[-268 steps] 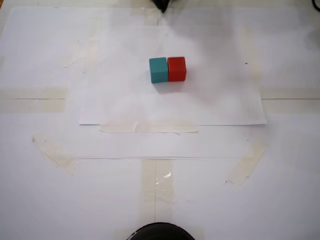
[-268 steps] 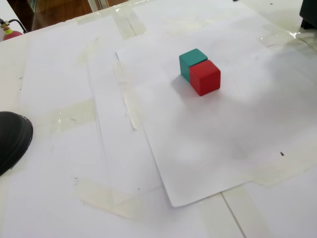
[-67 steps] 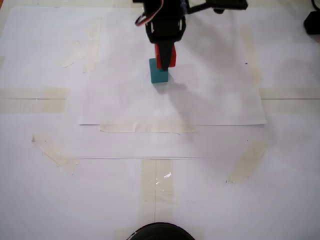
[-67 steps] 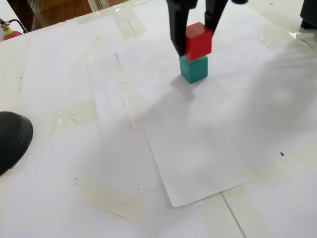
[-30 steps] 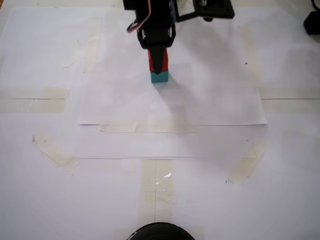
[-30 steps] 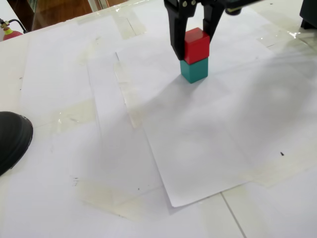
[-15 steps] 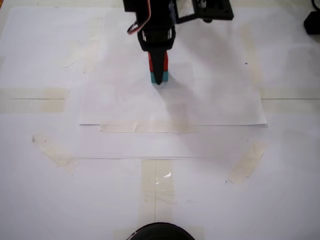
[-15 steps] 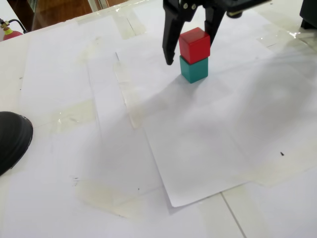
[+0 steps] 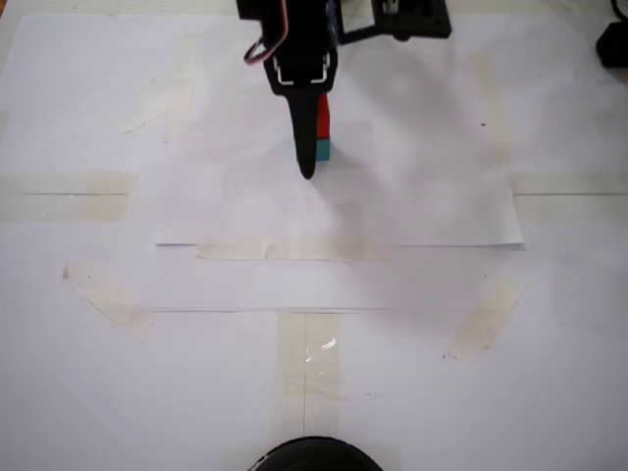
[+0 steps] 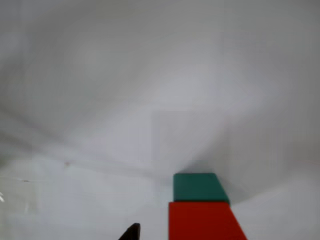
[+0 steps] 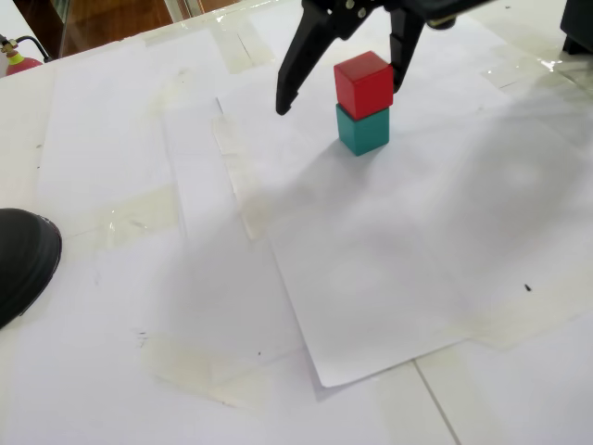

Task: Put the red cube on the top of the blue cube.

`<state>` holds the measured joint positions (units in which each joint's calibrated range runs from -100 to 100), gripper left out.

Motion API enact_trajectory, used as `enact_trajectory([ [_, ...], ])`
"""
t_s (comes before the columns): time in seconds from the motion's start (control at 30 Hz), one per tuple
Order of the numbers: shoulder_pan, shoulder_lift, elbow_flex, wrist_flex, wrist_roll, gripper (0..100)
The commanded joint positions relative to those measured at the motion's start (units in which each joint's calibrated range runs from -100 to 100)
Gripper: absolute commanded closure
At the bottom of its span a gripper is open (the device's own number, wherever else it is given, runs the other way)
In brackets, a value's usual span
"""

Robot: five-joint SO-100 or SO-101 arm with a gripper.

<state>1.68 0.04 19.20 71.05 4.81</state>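
In the angled fixed view the arm reaches in from the far edge with its pincer (image 11: 341, 85) spread wide: the left finger (image 11: 295, 72) slants out well clear of the stack, and the right finger (image 11: 405, 51) hangs just beside the red cube (image 11: 363, 83), with no contact that can be made out. The red cube sits squarely on the blue cube (image 11: 362, 130), which rests on a white paper sheet (image 11: 389, 278) taped to the surface (image 11: 83, 306). From above, the arm (image 9: 304, 49) hides most of the stack. To the left, right and near side of the cubes the paper lies bare; a dark rounded object (image 11: 23, 260) sits at the near left edge.
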Motion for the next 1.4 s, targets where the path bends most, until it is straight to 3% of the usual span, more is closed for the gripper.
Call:
enact_trajectory([
  [0.0,-0.09,-6.57,-0.09,6.29,-0.10,52],
  [0.3,-1.98,-27.34,8.17,10.04,-4.79,53],
  [0.53,-3.88,-34.81,10.53,9.71,-9.62,59],
  [0.73,-6.07,-38.50,13.80,8.57,-11.72,76],
  [0.93,-6.07,-42.45,18.88,3.92,-18.07,100],
  [1.17,-4.71,-48.46,22.87,4.09,-27.16,100],
  [1.27,-4.33,-49.83,22.87,5.31,-36.24,100],
  [1.37,-5.77,-49.57,22.97,5.15,-38.39,100],
])
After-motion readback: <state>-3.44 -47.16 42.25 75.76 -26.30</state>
